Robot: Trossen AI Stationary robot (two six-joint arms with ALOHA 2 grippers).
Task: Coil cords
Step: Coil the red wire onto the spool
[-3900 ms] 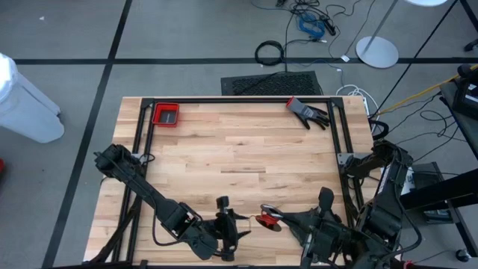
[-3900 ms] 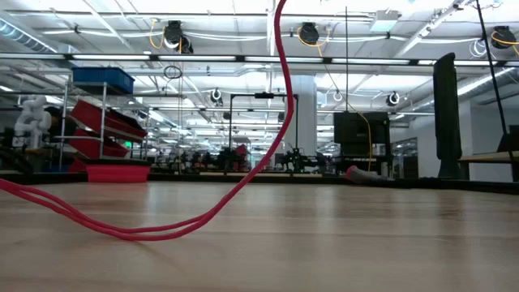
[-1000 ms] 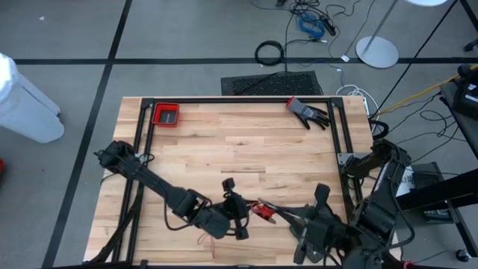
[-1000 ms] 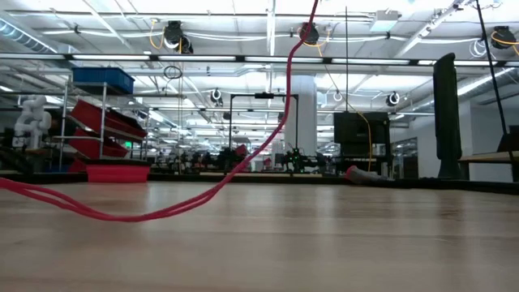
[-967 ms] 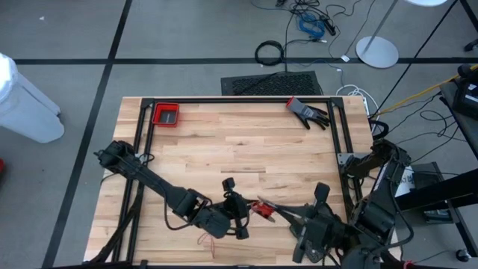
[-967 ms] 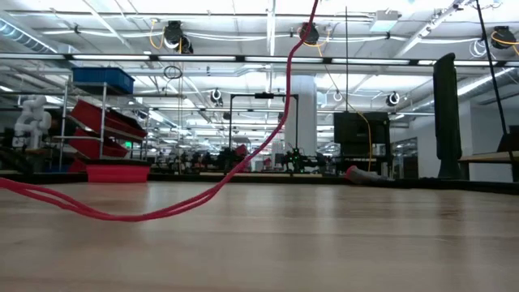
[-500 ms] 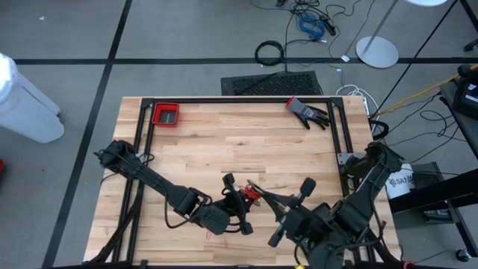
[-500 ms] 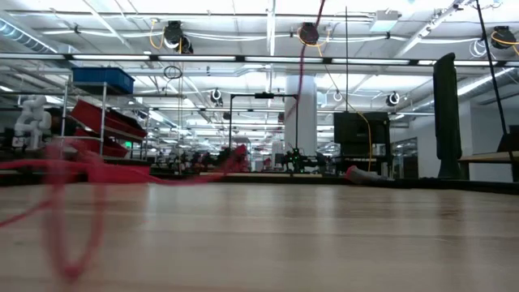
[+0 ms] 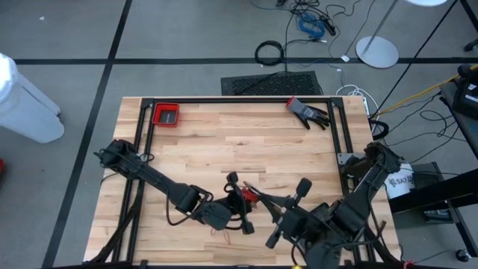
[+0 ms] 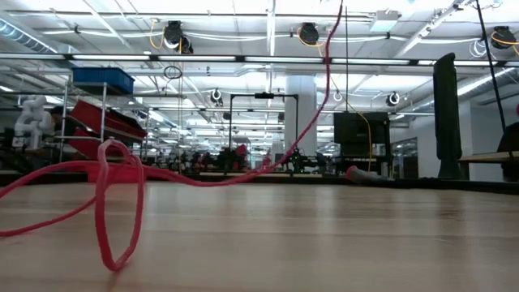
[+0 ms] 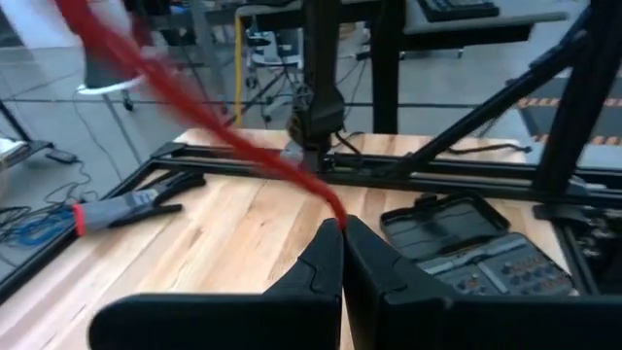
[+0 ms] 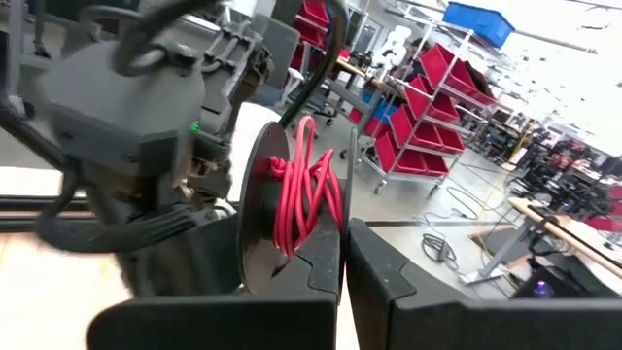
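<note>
The red cord (image 10: 328, 57) comes down from above in the low view, and its slack stands in an upright loop (image 10: 119, 203) on the wooden table (image 9: 246, 142). Part of it is wound on a small black disc spool (image 12: 260, 209), which shows red (image 9: 250, 196) between the two grippers near the table's front middle. My left gripper (image 9: 240, 203) is shut on the cord. My right gripper (image 9: 263, 200) faces it, shut at the spool. My left gripper pinches the red cord (image 11: 330, 209) between its two fingertips (image 11: 321, 248), held about level. From the tips the cord runs away slanting upward, clear of the table. My right gripper is shut at the spool's lower edge, beside the wound red coil (image 12: 306, 199). Its own fingertips (image 12: 326, 255) hide the pinched part. The spool is held above the table, disc upright.
A black frame (image 9: 239, 100) runs round the table. A red bin (image 9: 166, 114) stands at the far left corner, and a grey glove with a red cuff (image 9: 308, 112) lies at the far right. A black case (image 11: 457, 238) lies in the left wrist view.
My right gripper has carried the spool toward the table's left and far edge, up to my left gripper. The slack cord on the table, which lay in a low sagging curve, has been whipped about and now stands in an upright loop.
</note>
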